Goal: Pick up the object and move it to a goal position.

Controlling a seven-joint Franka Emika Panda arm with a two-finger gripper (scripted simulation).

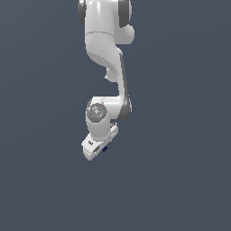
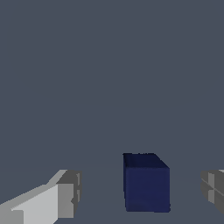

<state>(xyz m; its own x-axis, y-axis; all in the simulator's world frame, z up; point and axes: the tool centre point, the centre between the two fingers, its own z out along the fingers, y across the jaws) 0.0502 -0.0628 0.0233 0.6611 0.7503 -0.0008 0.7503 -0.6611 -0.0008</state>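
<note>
Navy-blue cube [image 2: 146, 183] resting on the plain grey floor [image 2: 109, 65], between the two fingers of the end effector [image 2: 140, 192], nearer neither pad by much but with clear gaps on both sides. Spread wide, grasping nothing yet: light finger [image 2: 48, 201] on one side, darker grey pad [image 2: 213, 189] on the other, neither touching the cube. In the exterior view, only a sliver of the cube [image 1: 104, 148] peeking out beside the white end effector [image 1: 98, 145], low beneath the Panda arm [image 1: 106, 49].

Risks from here, as a judgement:
- Uneven closing. Looks squared up with the pads, but one finger could still meet a face first and twist or shove the cube instead of clamping flat faces.
- Closing too high. If the pads sit above the cube's middle, could pinch only the upper rim and squirt it out on lift.
- Descending further with the cube off centre. Could land a fingertip on top and press it away.
- Tiny size against the big end effector: little contact area, so slip during transport plausible.

Hard to make out or missing:
- No goal marker visible in either view; target position unknown from here.
- No edges or corners of the floor in view, so no way to place the cube against them.
- Fingers partly cut off by the wrist view's frame; height above the floor not readable.
- Fingers hidden under the hand body in the exterior view; top of the arm cropped out.
</note>
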